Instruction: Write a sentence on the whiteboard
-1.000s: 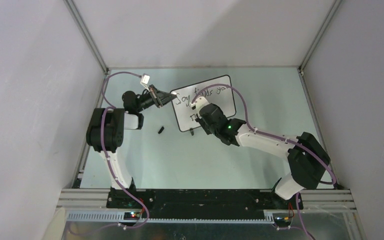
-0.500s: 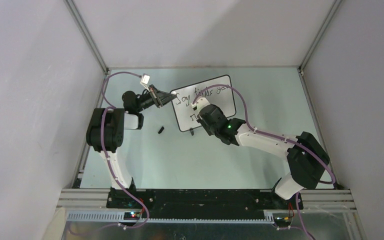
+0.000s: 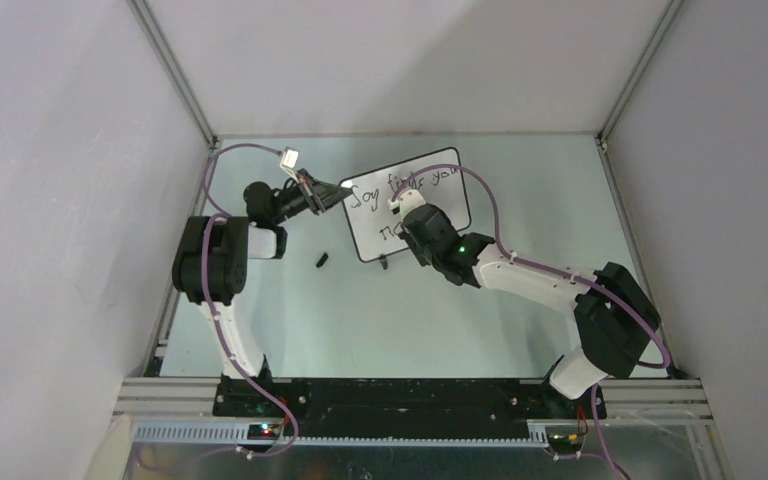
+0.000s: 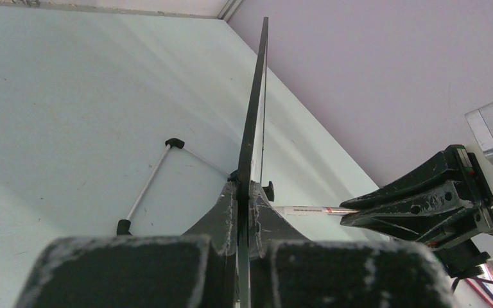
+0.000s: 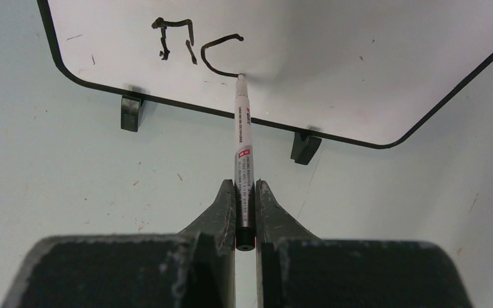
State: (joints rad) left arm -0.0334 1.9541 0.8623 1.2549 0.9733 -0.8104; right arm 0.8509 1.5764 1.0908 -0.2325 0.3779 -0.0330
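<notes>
The whiteboard (image 3: 430, 200) lies at the back middle of the table, with the sentence (image 3: 400, 187) "Joy finds you" on its top line and a second line begun below. My left gripper (image 3: 338, 190) is shut on the board's left edge; the left wrist view shows the board edge-on (image 4: 255, 109) between the jaws (image 4: 249, 192). My right gripper (image 5: 244, 192) is shut on a white marker pen (image 5: 242, 138), whose tip touches the board (image 5: 359, 58) at the end of a curved stroke (image 5: 215, 54). The marker also shows in the left wrist view (image 4: 308, 210).
A black marker cap (image 3: 322, 260) lies on the table left of the board's near corner. The board's two black feet (image 5: 130, 110) rest on the table. A thin wire stand (image 4: 146, 189) lies behind the board. Grey walls close in the table on three sides.
My right gripper has moved slightly right along the board's second line, adding strokes with the marker. The left gripper and the board have stayed put.
</notes>
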